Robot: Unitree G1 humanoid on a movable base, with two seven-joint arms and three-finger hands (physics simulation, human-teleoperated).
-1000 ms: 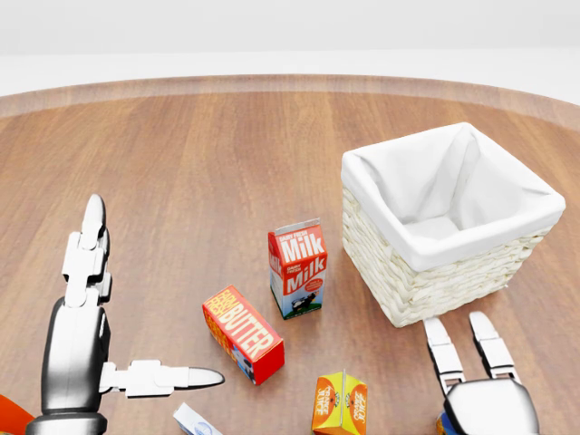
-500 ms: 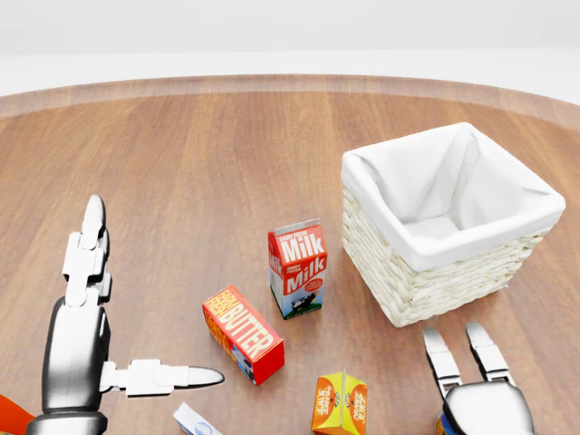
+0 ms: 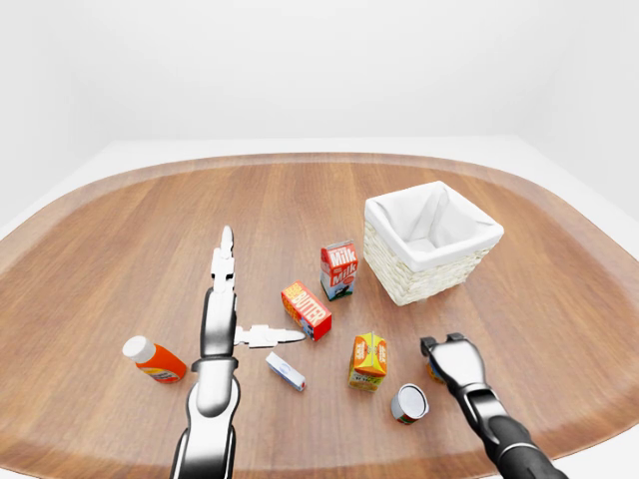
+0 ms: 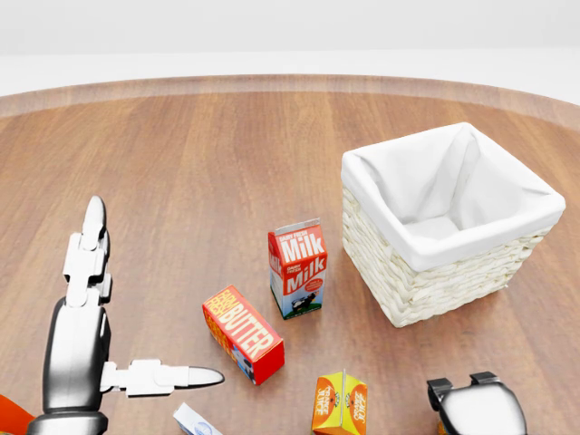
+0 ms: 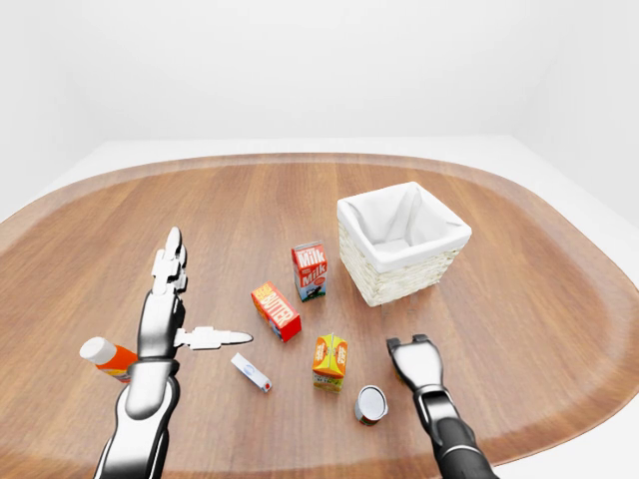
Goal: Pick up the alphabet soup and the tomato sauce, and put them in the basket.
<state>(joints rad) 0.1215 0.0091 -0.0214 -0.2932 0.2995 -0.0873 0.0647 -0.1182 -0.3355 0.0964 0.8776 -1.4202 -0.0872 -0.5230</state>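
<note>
The white-lined wicker basket (image 4: pixel 426 281) stands right of centre in the head view. A can with an orange and blue label, seemingly the alphabet soup (image 3: pixel 436 373), sits under my right hand (image 3: pixel 444 345). That hand's fingers are curled down around the can, which is mostly hidden. A second can (image 3: pixel 409 402) stands upright to the lower left of that hand, silver end up; its label does not show. My left hand (image 3: pixel 255 289) is open and empty on the left, fingers straight and thumb spread toward the butter box.
A milk carton (image 4: pixel 298 269) stands left of the basket. A butter box (image 4: pixel 243 333) and an orange juice carton (image 4: pixel 340 403) lie below it. A small white box (image 3: pixel 285 371) and an orange bottle (image 3: pixel 155 360) lie near my left arm.
My right hand's fingers, stretched out toward the basket before, have curled down over the can. The left hand and the objects have not moved.
</note>
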